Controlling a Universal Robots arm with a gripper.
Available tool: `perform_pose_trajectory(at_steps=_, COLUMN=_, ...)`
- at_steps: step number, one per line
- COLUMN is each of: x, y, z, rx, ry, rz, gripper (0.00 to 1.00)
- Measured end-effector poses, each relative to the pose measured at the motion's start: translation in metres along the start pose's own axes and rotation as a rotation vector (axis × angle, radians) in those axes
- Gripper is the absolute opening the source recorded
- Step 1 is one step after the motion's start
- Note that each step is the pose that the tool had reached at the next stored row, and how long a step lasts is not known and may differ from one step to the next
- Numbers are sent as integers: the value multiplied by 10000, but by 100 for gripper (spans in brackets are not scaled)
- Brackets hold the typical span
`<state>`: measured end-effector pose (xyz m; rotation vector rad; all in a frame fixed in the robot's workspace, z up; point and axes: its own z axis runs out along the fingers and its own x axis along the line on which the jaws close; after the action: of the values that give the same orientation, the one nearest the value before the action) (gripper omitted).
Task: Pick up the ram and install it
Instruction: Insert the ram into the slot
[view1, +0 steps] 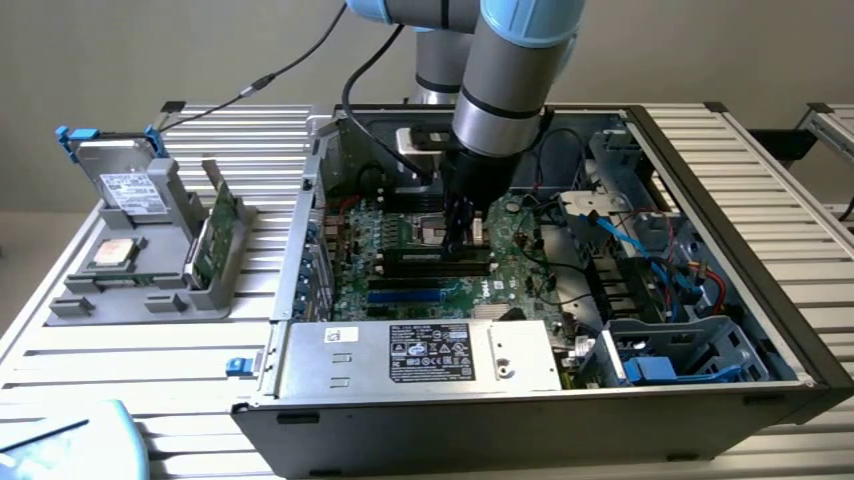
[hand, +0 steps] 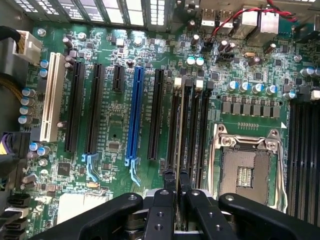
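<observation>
The ram (hand: 176, 131) shows edge-on as a thin dark strip standing along a memory slot. It is in the bank beside the empty CPU socket (hand: 247, 172), on the side of that bank away from the socket and towards the blue slot (hand: 134, 117). Whether it is fully seated I cannot tell. The gripper (hand: 176, 176) has its fingers drawn together, pinching the ram's near end. The arm (view1: 501, 90) reaches down into the open case (view1: 747, 240) just above the memory slots beside the socket. Well apart from the socket, outside the case, a tray (view1: 80, 300) holds a green card (view1: 220, 235).
</observation>
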<state>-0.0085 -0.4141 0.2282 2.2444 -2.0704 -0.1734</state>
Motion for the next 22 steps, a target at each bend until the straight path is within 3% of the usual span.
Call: perform_pose_trajectory(at_steps=22, x=-2, y=18, z=45, rx=-3, ry=17, rz=2, gripper=14)
